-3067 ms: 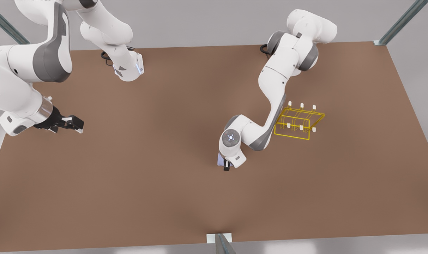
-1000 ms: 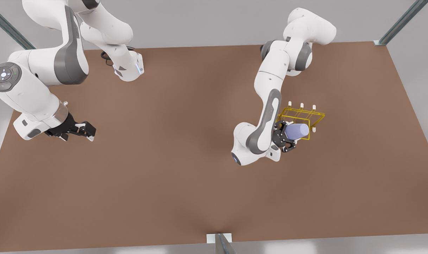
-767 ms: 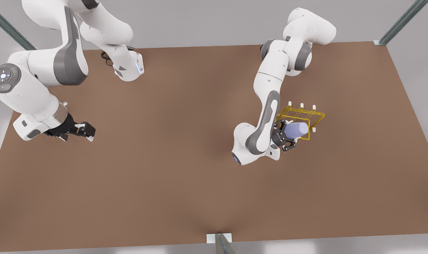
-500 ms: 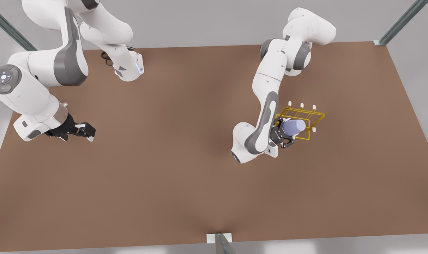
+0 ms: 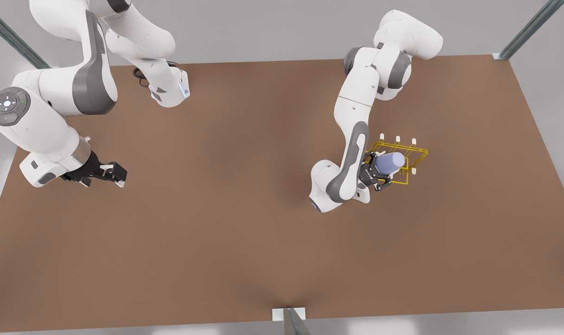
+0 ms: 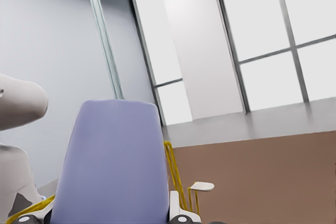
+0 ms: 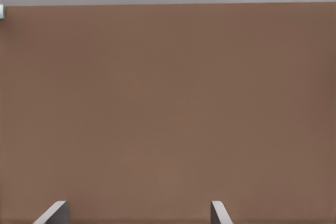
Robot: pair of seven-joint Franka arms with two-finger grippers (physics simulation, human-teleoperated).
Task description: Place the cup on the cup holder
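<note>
The pale lavender cup (image 5: 390,163) lies tilted on its side in the air over the near row of the yellow wire cup holder (image 5: 415,152), on the front view's right. My left gripper (image 5: 378,174) is shut on the cup's wide end; the narrow end points to the front view's right. In the left wrist view the cup (image 6: 110,166) rises close in front, with yellow wire (image 6: 173,171) and a white-tipped peg (image 6: 202,186) beside it. My right gripper (image 5: 116,173) waits open above the table at the front view's left, its fingertips (image 7: 56,211) apart over bare table.
The brown table (image 5: 226,223) spreads wide in front of both arms. Both arm bases (image 5: 168,90) stand along its far edge. A small bracket (image 5: 288,314) sits at the middle of the near edge.
The left gripper carried the cup from the table's middle to the cup holder, then edged it slightly farther back over the rack. The right arm barely shifted.
</note>
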